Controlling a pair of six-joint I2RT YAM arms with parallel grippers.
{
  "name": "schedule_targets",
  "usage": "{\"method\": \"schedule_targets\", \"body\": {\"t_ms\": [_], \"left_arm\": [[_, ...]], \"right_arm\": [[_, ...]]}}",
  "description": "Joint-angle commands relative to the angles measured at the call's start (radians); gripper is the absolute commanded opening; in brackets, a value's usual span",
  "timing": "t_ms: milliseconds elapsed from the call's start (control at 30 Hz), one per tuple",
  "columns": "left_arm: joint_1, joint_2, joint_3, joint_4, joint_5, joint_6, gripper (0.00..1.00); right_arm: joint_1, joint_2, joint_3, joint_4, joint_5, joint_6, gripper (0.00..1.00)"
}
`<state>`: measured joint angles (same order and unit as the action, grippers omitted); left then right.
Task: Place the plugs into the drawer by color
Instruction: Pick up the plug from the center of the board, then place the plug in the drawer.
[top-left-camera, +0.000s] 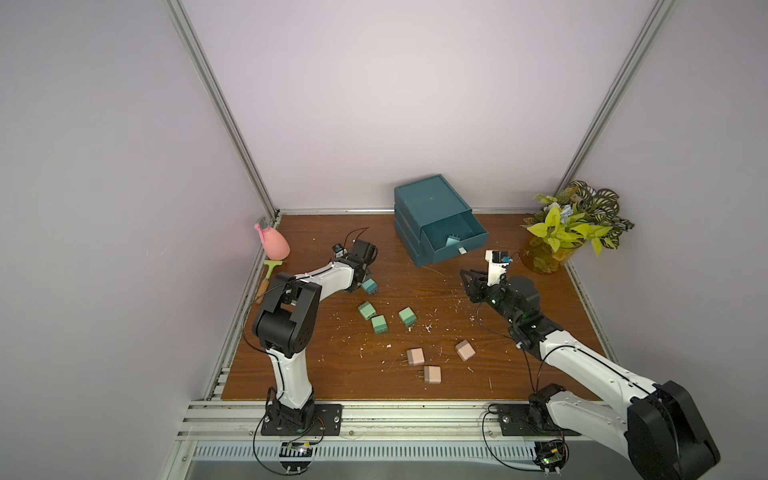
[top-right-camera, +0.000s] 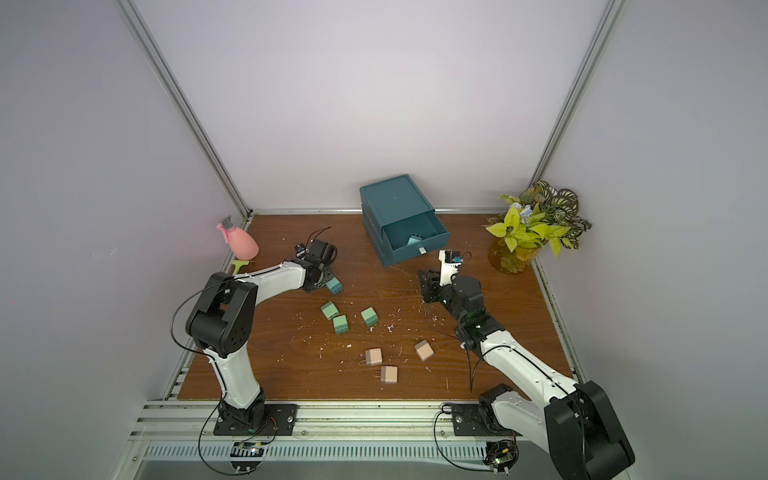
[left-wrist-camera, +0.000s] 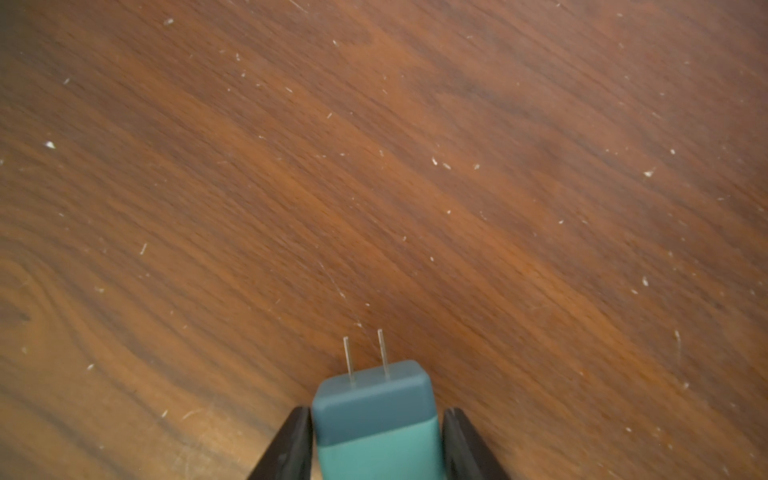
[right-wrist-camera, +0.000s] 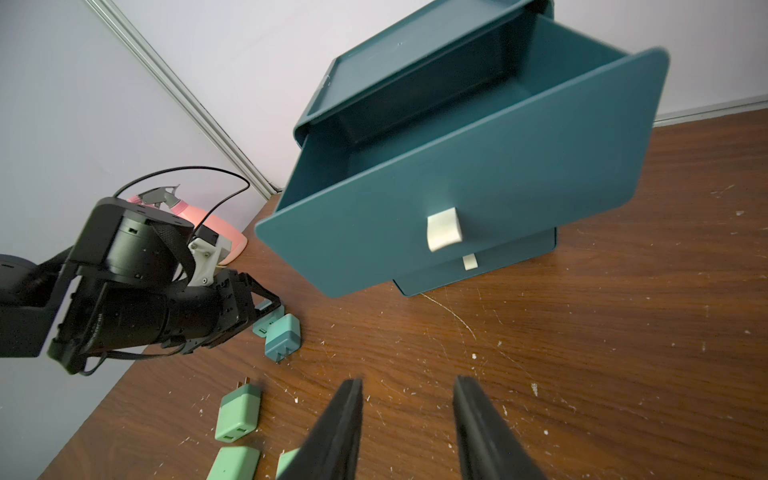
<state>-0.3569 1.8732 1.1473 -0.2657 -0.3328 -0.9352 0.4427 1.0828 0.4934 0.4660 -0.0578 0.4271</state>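
Left claw (left-wrist-camera: 377, 412): jaws closed against both sides of the held teal plug (left-wrist-camera: 374, 395), prongs pointing away from the claw, left-centre of counter (top-left-camera: 311, 353).
Right claw (right-wrist-camera: 407, 384): open, empty, facing the chest (top-left-camera: 424, 199) at the far edge.
Top drawer (top-left-camera: 440, 253): pulled out, with the stored teal plug (top-left-camera: 452, 240) inside.
Three green plugs (top-left-camera: 367, 310) lie mid-counter. Three beige plugs (top-left-camera: 415, 356) lie nearer the front edge.

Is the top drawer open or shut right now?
Open: the top drawer juts out from the chest, with one teal plug lying inside.
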Motion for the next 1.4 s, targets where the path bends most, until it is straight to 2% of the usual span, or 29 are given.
{"method": "schedule_targets", "body": {"t_ms": [0, 533, 900, 1000, 1167, 1367], "left_arm": [[0.015, 0.019, 0.015, -0.030, 0.003, -0.005, 0.41], [0.015, -0.014, 0.018, -0.039, 0.007, 0.025, 0.25], [0.003, -0.104, 0.034, -0.057, 0.017, 0.064, 0.21], [-0.011, -0.135, 0.060, -0.071, 0.022, 0.102, 0.17], [-0.053, -0.190, 0.138, -0.085, 0.081, 0.246, 0.10], [-0.110, -0.239, 0.239, -0.107, 0.188, 0.336, 0.08]], "right_arm": [[-0.003, -0.019, 0.013, 0.032, -0.008, -0.002, 0.43], [-0.004, -0.020, 0.013, 0.032, -0.008, -0.002, 0.43], [-0.003, -0.014, 0.013, 0.034, -0.011, 0.000, 0.43], [-0.003, -0.015, 0.013, 0.036, -0.011, -0.001, 0.43], [-0.003, -0.015, 0.013, 0.037, -0.016, 0.001, 0.43], [-0.003, -0.024, 0.013, 0.037, -0.019, 0.002, 0.43]]}}
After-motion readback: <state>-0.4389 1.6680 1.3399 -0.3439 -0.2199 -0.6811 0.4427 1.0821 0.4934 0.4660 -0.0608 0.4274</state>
